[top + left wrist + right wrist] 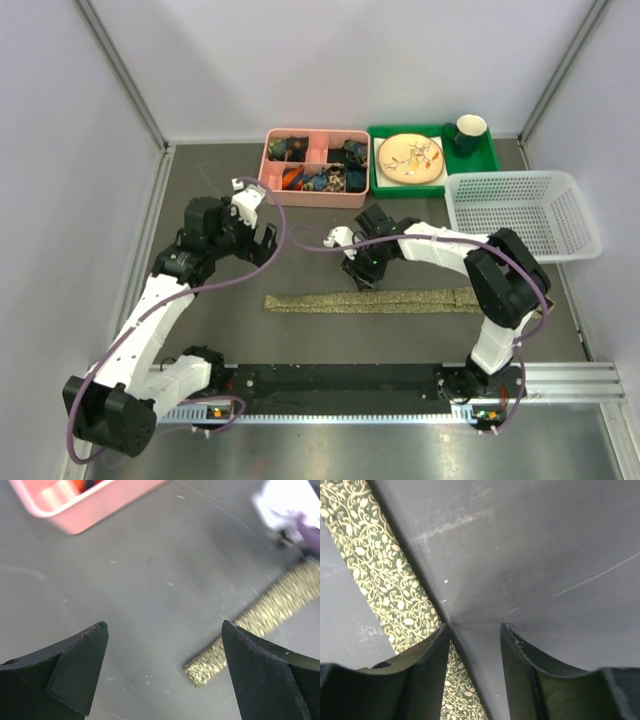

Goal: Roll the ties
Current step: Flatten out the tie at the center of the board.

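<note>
We are seeing the tie (380,575) as finely patterned woven cloth; the worktop (545,555) is looking matt dark grey, smooth but lightly scratched, and the basket (522,215) is showing as white plastic mesh

Soft, even light from above fills the top view, leaving faint shadows on the dark table (400,340) and bright glare on the metal rail (570,378) at the near edge. The left wrist view is motion-blurred: the pink tray (90,510) and the tie (250,625) smear. The right wrist view shows the tie's pattern sharply, while the fingers (415,680) of the right gripper (475,640) are dark and soft.
</note>
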Tool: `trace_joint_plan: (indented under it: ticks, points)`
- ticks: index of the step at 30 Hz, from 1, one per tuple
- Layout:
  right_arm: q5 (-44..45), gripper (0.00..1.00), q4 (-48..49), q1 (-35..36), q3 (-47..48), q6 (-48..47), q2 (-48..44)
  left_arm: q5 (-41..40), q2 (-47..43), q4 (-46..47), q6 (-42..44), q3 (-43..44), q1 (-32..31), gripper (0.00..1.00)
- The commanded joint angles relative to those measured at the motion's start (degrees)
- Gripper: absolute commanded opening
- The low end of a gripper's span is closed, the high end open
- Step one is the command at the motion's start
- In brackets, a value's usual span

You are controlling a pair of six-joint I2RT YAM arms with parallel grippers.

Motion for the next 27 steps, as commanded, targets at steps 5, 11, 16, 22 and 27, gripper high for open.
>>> trace_joint_plan:
  ticks: [5, 11, 16, 22, 27]
  points:
    - [-1.32, 0.48, -3.92, 0.81, -3.48, -1.95, -2.02, -5.99, 3.88, 0.88, -7.95, 4.31, 2.08, 0.99]
    - [-2.20, 0.53, -4.27, 0.99, -4.10, -2.04, -3.43, -3.18, 7.40, -4.04, -4.70, 7.13, 4.45, 0.99]
    - [-4.22, 0.50, -6.29, 1.34, -4.53, -2.65, -4.83, -0.01, 9.69, -7.11, -0.31, 8.10, 9.28, 0.99]
    - [-4.41, 0.52, -8.39, 0.99, -7.43, -5.02, -11.75, 5.00, 11.89, -9.58, 3.91, 8.63, 13.33, 0.99]
    - [-2.64, 0.64, -14.36, -5.31, -8.93, -9.40, -20.46, 9.74, 11.98, -11.85, 13.65, 7.31, 13.33, 0.99]
